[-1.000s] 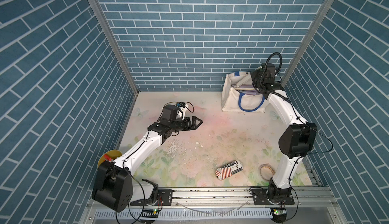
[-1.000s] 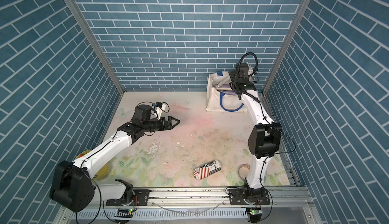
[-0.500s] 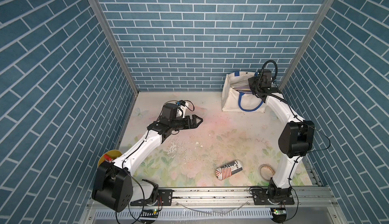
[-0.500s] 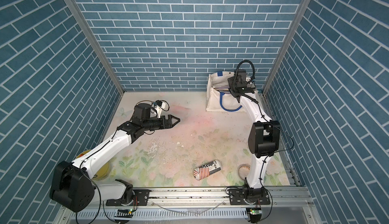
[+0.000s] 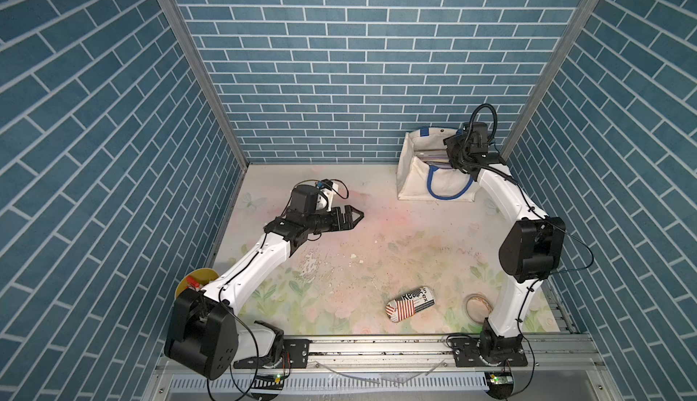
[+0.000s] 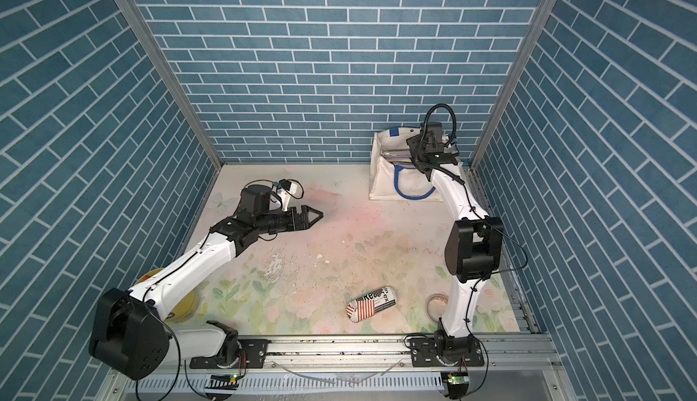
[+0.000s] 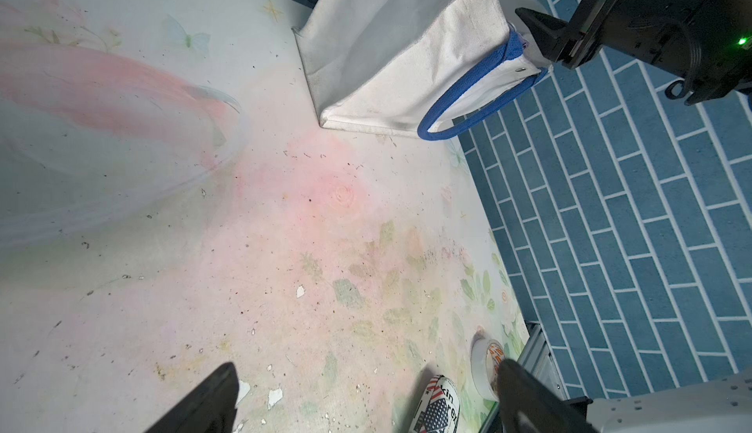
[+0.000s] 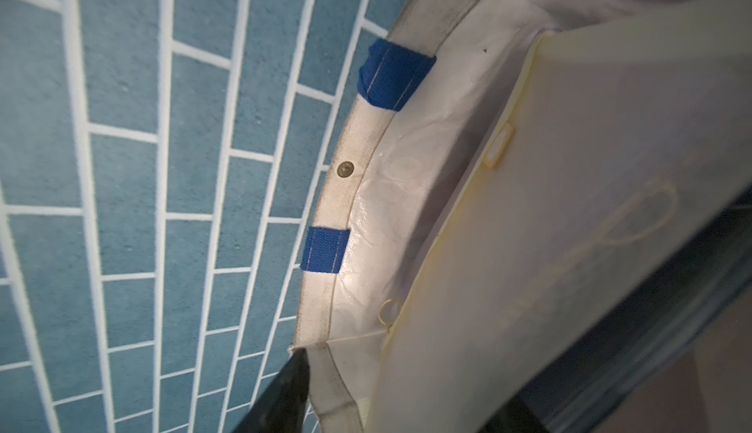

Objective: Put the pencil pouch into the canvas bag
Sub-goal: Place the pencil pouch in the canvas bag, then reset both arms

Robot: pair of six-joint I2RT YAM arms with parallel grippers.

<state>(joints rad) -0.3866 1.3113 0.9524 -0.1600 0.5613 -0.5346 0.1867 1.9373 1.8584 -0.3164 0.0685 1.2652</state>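
At the upper right of both top views, against the blue brick back wall, stands the boxy off-white canvas bag with royal-blue looped handles [image 5: 415, 186], its mouth open. The right gripper [image 5: 454, 158] hangs at the right-hand end of that mouth, reaching down past the rim.

The right wrist view shows the flat, frosted translucent pencil pouch with a pale yellow zipper [image 8: 569, 207] inside the bag, lying against the shiny lining below the rim. The gripper's two black fingers [image 8: 285, 394] stand apart, one on each side of the pouch's edge. Whether either finger touches the pouch I cannot tell.

Left of centre in the top views, the left gripper [image 5: 356, 215] hovers over the faded floral table mat [image 5: 377, 252]. It points toward the right of the frame and is well apart from the bag. Its wrist view shows the jaws spread wide over the mat.

Near the lower middle of the top views lies a small rounded pouch printed with stars, stripes and black lettering [image 5: 411, 303]. Just to its right is a pale ring of tape [image 5: 478, 306], close beside the right arm. A yellow dish [image 5: 196, 280] shows at the lower left, partly behind the left arm.
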